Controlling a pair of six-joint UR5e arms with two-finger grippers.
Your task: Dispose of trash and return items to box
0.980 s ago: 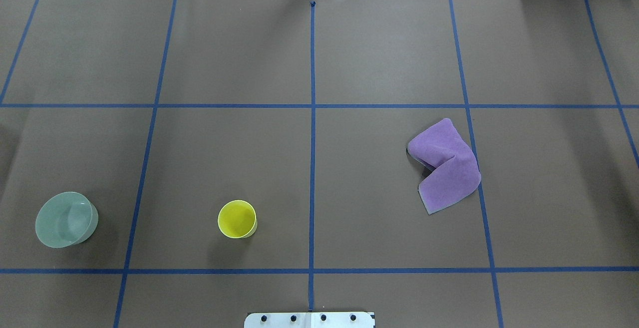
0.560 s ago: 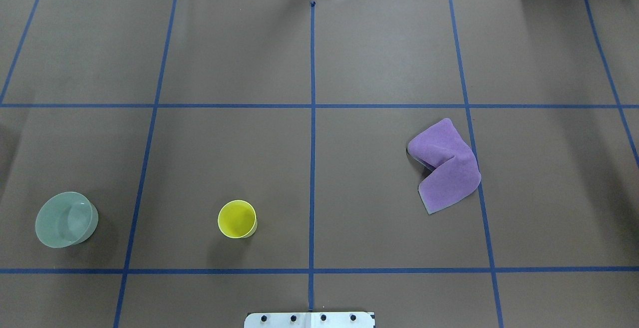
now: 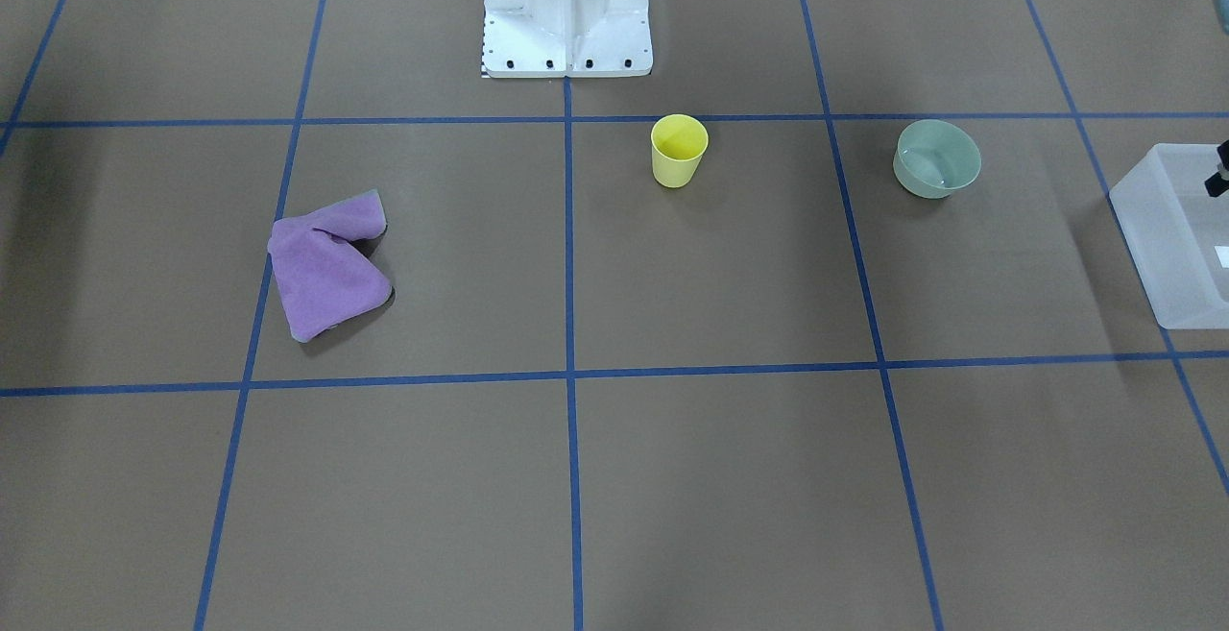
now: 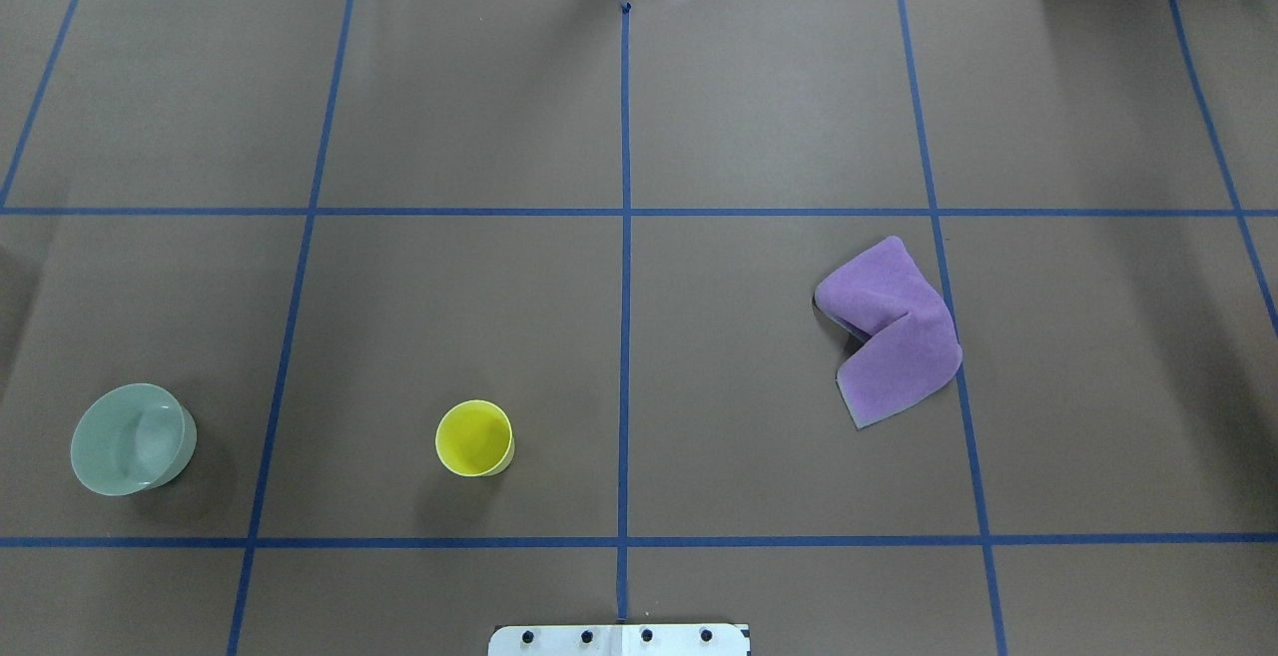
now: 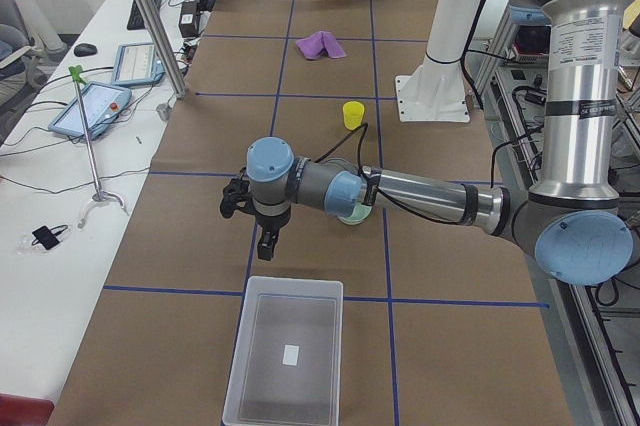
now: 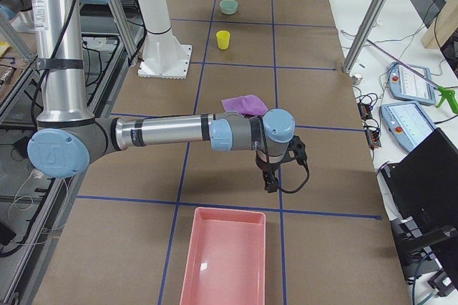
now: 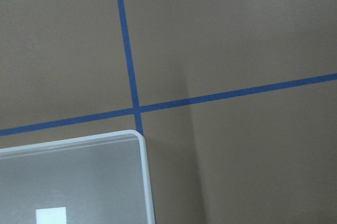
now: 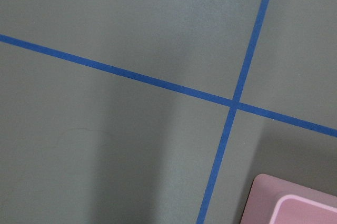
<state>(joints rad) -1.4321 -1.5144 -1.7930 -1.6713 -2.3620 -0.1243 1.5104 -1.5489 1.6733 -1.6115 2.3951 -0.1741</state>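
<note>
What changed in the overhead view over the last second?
Nothing visibly changed. The yellow cup, the green bowl and the purple cloth all lie where they were on the table, and neither arm has come into the overhead view.

On the surface (image 4: 759, 107), robot's left half: bowl (image 4: 130, 438) far out, cup (image 4: 474, 437) to its right, nearer the centre line, well apart. Over on the right half: cloth (image 4: 892, 331), a little farther forward. Pedestal (image 3: 566, 12) at the robot's edge, dead centre. Past the bowl, at the left end: box (image 5: 285, 361), left gripper (image 5: 266, 244) just beside its rim. At the right end: tray (image 6: 225, 258), right gripper (image 6: 272, 185) between it and the cloth.
</note>
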